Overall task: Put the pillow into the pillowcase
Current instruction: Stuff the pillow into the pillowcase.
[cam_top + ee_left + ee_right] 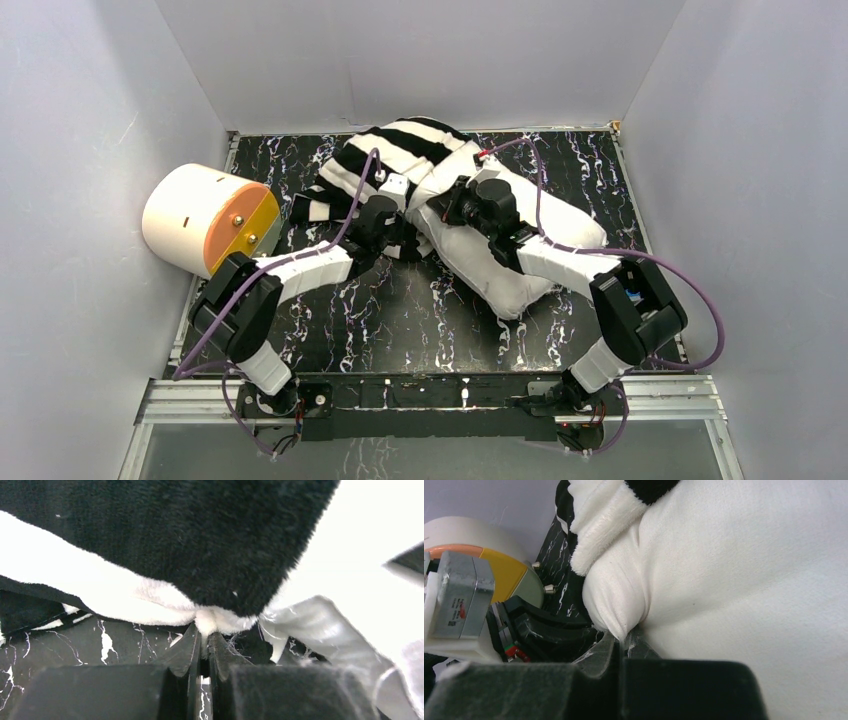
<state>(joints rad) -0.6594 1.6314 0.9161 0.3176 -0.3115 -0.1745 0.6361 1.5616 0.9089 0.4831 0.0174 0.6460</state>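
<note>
Left gripper point(205, 636) is pressed together on a small tuft of white plush at the hem of the pillowcase point(175, 540), directly beneath a broad black stripe; nothing but that fabric sits between the finger tips. Right gripper point(625, 639) is closed as well, pinching a fold of the pillow point(734, 580), and the plain white cloth puckers into a rounded ridge just above the fingers. From overhead, the pillow lies diagonally across the right-centre of the black marbled tabletop point(400, 310). Its near end is bare and points toward the right arm's base. Its far end is covered by the pillowcase, which sits bunched at the far centre of the table with its stripes crumpled. More than half of the pillow remains uncovered. The two grippers work close together at the boundary where striped fabric meets white cloth, the left on the case edge and the right on the pillow just beside it. Whether the covered end sits fully inside the sleeve or only beneath it cannot be determined. A cream cylinder point(205, 220) with an orange face lies on its side at the left edge of the table, against the left wall, well apart from the pillow.
</note>
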